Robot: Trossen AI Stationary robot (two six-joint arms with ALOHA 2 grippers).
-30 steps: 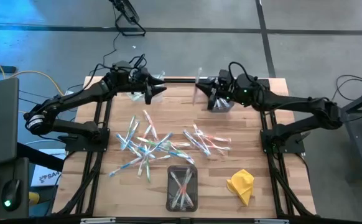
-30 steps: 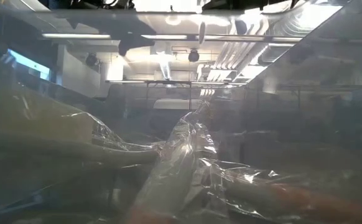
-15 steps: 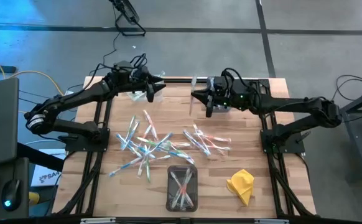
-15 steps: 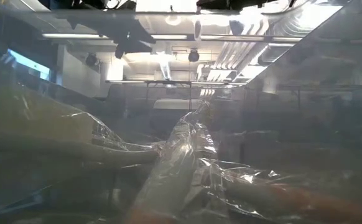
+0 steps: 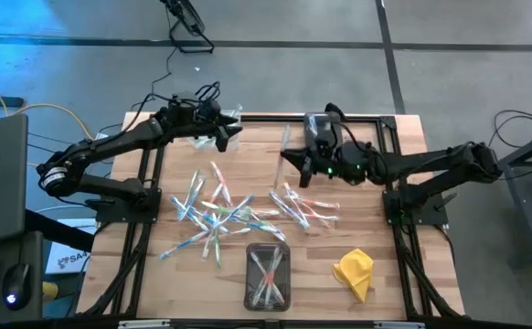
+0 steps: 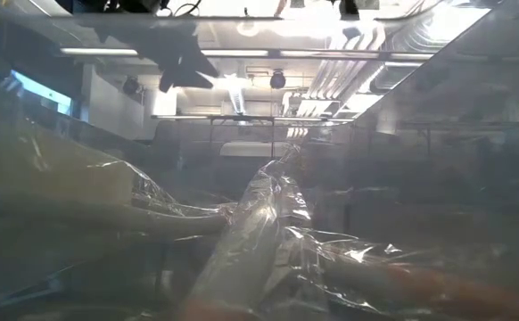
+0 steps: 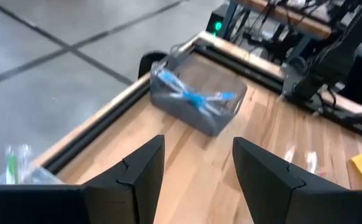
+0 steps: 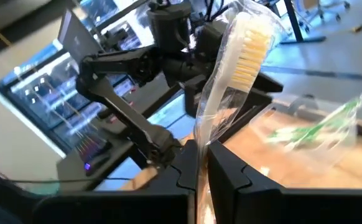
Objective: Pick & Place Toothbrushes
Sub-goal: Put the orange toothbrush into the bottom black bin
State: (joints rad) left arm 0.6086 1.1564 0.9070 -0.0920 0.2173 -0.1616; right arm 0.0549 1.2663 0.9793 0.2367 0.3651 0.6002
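Many wrapped toothbrushes (image 5: 225, 208) lie in a loose pile on the middle of the wooden table; a smaller heap (image 5: 303, 206) lies to its right. My right gripper (image 5: 291, 157) hovers over the far middle of the table, shut on one wrapped toothbrush (image 5: 282, 164). In the right wrist view it is white with pale bristles (image 8: 246, 46). My left gripper (image 5: 227, 135) is open (image 7: 196, 143) above the far-left part of the table. It faces the grey bin (image 7: 196, 102) with blue toothbrushes. My right gripper pinches the wrapped toothbrush between its two fingers around the middle of the clear wrapper (image 8: 201, 132). The bristle head (image 8: 252, 43) stands away from the fingertips, and the toothbrush is lifted clear of the table.
A grey bin (image 5: 321, 126) sits at the far edge, right of centre. A dark bin (image 5: 268, 274) with toothbrushes stands at the near edge, with a yellow cloth (image 5: 353, 271) to its right. A clear bin (image 5: 200, 139) with green toothbrushes (image 8: 315, 127) lies below my left gripper. Crinkled plastic fills the low view.
My right gripper has moved from beside the far grey bin toward the table's left and near side, carrying the wrapped toothbrush clear of the table. The toothbrush has stayed in its shut fingers.
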